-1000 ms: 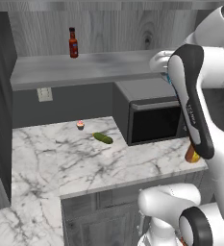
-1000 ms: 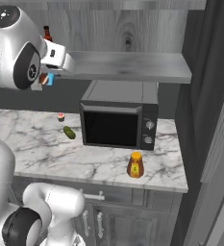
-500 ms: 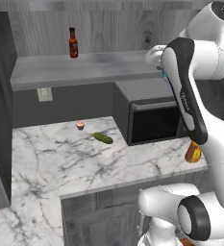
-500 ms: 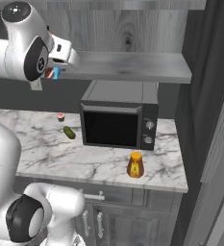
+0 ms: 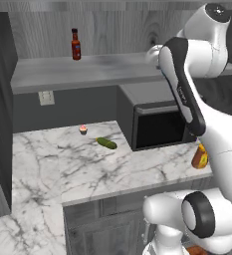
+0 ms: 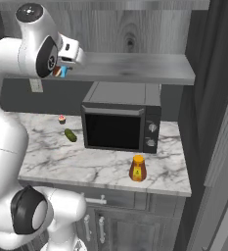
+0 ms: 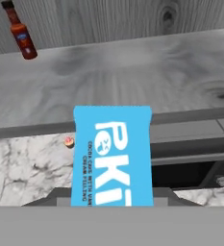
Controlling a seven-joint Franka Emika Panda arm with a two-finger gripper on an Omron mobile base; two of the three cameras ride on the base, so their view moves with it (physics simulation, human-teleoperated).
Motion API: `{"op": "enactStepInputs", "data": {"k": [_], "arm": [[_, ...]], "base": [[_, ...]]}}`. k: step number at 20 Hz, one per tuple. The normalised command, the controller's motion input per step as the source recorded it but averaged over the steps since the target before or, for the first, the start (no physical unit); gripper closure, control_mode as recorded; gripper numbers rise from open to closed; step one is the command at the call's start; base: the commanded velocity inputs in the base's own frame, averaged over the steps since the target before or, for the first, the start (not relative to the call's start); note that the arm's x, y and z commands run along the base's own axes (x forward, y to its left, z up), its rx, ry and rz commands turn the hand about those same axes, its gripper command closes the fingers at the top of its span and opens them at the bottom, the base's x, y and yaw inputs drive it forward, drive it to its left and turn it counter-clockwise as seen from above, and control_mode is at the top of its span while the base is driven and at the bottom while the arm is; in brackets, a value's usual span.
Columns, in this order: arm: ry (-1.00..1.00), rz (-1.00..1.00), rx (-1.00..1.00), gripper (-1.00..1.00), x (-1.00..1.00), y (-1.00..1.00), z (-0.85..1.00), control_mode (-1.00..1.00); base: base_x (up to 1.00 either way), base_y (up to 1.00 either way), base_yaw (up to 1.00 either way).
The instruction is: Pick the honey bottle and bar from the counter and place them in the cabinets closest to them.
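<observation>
My gripper (image 6: 60, 69) is shut on the bar (image 7: 112, 156), a flat bar in a bright blue wrapper with white lettering. It hangs in the air just in front of the grey wooden cabinet shelf (image 7: 132, 67), about level with the shelf's front edge; from the right base view, a blue corner of the bar (image 6: 63, 72) peeks out under the hand. The honey bottle (image 6: 137, 168), squat and amber with an orange cap, stands upright on the marble counter (image 6: 101, 166) in front of the microwave. From the left base view, the honey bottle (image 5: 199, 157) is partly behind my arm.
A dark microwave (image 6: 120, 125) sits on the counter under the shelf. A dark-red sauce bottle (image 5: 76, 44) stands at the shelf's left end. A green pickle (image 5: 106, 143) and a small cupcake (image 5: 83, 130) lie left of the microwave. A tall dark panel (image 6: 208, 98) closes the right side.
The hand has risen a little with the bar in it and come closer to the shelf's front edge. The honey bottle, pickle and cupcake have stayed put.
</observation>
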Motion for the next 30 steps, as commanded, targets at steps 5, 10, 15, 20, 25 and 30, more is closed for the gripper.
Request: {"op": "enactStepInputs", "data": {"k": [5, 10, 15, 20, 25, 30], "arm": [[0.00, 0.00, 0.00, 1.00, 0.63, 0.00, -0.06, -1.00], [0.00, 0.00, 0.00, 1.00, 0.64, 0.02, -0.13, -1.00], [0.00, 0.00, 0.00, 1.00, 0.64, 0.02, -0.14, -1.00], [0.00, 0.00, 0.00, 1.00, 0.71, 0.01, -0.05, -1.00], [0.00, 0.00, 0.00, 1.00, 0.72, 0.00, 0.00, -1.00], [0.01, 0.00, 0.01, -1.00, 0.25, 0.00, 0.00, -1.00]], "base": [[0.00, 0.00, 0.00], [0.00, 0.00, 0.00], [0.00, 0.00, 0.00], [0.00, 0.00, 0.00], [0.00, 0.00, 0.00], [0.00, 0.00, 0.00]]}}
